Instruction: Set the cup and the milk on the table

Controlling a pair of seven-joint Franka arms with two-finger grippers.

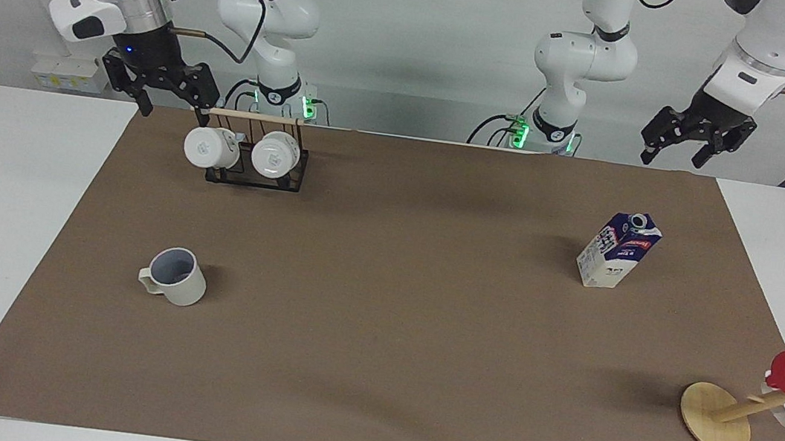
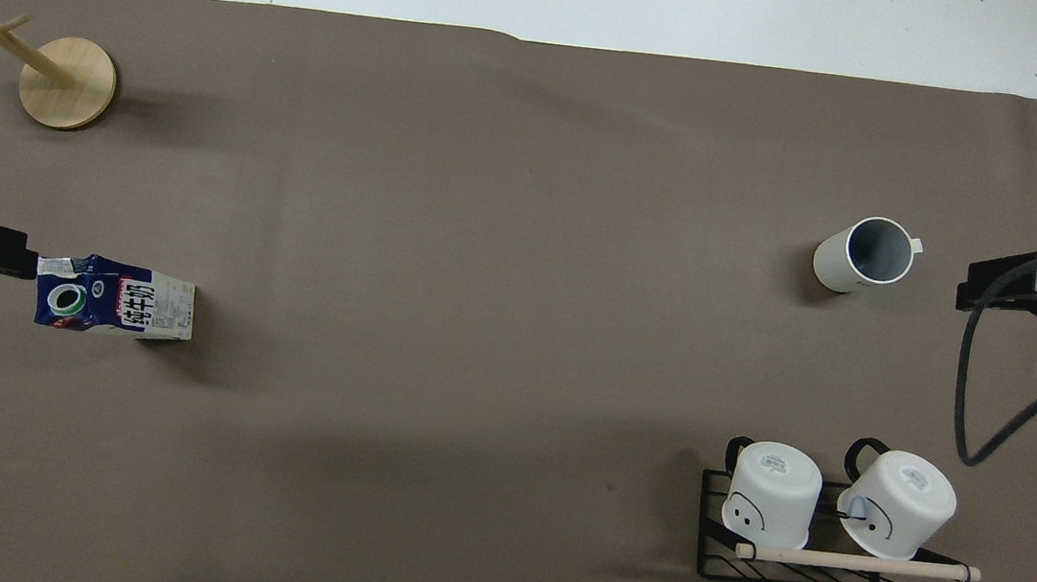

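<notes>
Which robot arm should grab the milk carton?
Probably the left. The left gripper hangs up at the milk carton's end of the table. The right gripper is up by the mug rack, closer to the cream mug.

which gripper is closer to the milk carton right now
Left. The left gripper hangs raised at the milk carton's end of the table. The right gripper hangs by the mug rack at the right arm's end.
</notes>
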